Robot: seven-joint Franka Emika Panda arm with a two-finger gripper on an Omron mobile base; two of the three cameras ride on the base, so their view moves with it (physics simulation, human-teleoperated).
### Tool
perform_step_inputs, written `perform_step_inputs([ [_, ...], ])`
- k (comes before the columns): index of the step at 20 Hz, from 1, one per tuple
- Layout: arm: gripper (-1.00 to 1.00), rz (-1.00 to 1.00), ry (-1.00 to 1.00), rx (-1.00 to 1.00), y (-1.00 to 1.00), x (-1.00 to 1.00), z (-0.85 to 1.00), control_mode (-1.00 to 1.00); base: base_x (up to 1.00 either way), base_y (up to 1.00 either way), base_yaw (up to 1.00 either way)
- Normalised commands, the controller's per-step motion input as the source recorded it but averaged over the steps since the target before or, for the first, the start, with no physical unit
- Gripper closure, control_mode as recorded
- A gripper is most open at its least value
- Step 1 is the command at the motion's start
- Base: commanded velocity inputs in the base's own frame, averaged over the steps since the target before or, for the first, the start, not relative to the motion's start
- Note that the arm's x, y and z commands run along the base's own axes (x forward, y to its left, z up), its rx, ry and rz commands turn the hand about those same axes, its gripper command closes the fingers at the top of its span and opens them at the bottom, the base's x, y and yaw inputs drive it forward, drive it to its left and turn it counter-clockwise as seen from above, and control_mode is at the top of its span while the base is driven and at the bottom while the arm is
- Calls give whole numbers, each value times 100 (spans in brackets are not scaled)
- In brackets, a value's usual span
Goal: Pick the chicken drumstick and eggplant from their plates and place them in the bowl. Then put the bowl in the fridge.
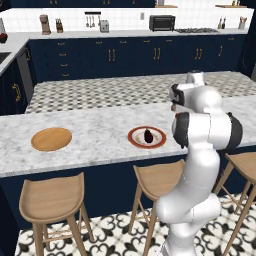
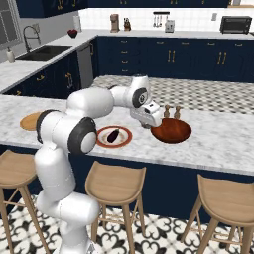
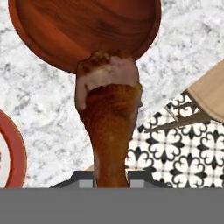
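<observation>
One item held: gripper point(image 3: 111, 186) clamped on chicken drumstick point(image 3: 109, 131) | centre over bowl point(image 3: 83, 30) before release | eggplant point(image 1: 149, 135) waits

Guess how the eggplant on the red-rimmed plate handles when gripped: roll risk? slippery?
The eggplant is a stubby oval lying on its side on the red-rimmed plate, so it probably rolls if nudged sideways. Its dark skin looks smooth, so likely a bit slippery. It looks small against the plate, probably light and stiff.
</observation>
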Motion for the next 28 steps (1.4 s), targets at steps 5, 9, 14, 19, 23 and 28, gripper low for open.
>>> perform_step_inputs([
  [5,100,17,0,0,-42,42,-33,-100,0,0,0],
  [9,100,25,0,0,-39,51,-28,-100,0,0,0],
  [14,100,18,0,0,-26,31,-30,-100,0,0,0],
  [19,100,4,0,1,-9,39,-36,-100,0,0,0],
  [23,100,2,0,0,0,32,-53,-100,0,0,0],
  [28,100,1,0,0,-7,22,-33,-100,0,0,0],
])
